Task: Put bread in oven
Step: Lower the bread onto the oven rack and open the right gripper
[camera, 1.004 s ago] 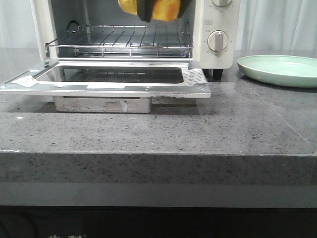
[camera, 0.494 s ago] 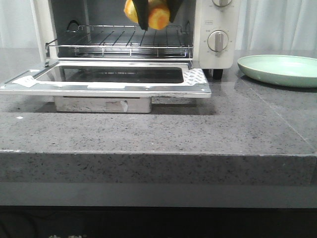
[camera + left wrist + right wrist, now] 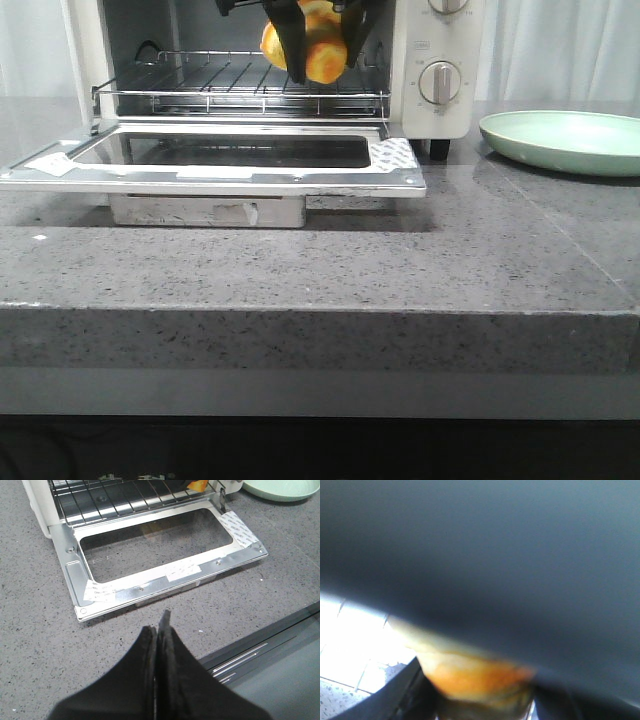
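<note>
Glossy orange bread (image 3: 318, 50), clenched by the right gripper (image 3: 322, 45), has sunk lower toward the oven (image 3: 440, 70)'s wire rack (image 3: 200, 85); left gripper (image 3: 158, 640) pressed closed, empty.

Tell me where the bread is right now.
In the front view, the bread hangs in the right gripper, just above the wire rack inside the open oven.

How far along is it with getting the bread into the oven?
Done: the oven door is down, and the right gripper has the bread clamped. In hand: the bread hangs just above the wire rack. Left: set it down and release. The left gripper sits shut, away from the door.
</note>
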You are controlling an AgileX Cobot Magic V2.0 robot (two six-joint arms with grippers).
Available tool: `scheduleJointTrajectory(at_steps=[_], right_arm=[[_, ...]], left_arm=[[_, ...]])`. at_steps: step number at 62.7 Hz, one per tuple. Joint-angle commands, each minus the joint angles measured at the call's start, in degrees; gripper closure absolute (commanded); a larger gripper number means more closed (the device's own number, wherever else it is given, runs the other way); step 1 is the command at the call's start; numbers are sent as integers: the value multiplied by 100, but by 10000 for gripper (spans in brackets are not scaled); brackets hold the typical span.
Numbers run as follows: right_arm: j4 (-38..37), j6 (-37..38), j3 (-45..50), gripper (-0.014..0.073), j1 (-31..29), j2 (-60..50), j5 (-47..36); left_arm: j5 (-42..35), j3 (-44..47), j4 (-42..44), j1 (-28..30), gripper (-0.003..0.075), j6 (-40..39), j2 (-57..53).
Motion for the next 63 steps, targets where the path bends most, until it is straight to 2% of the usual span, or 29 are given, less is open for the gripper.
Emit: scheduleJointTrajectory(at_steps=[1,7,10,16,21,45,63], right_arm=[[-140,-19,-207,429,-34,-385,-196],[-128,-64,-207,346,-34,-385,-193],[-87,-70,-207,268,-34,-385,-193],[-24,-98,-207,60,-34,-385,-193],[-4,-98,-207,-20,-34,-385,-193],[191,-98,-207,-10,-21,-614,236],[303,-412,-108,-10,187,-1126,589]], left_arm=[[-371,-153,-34,14,738,-51,-12],[-371,-153,-34,14,738,-51,-12],[-371,-153,-34,14,738,-51,-12],[-371,-153,-34,14,738,-51,-12],[-371,-153,-34,14,738,-51,-12],[-371,-153,-34,14,738,-51,-12],[-371,-153,-34,14,738,-51,-12]])
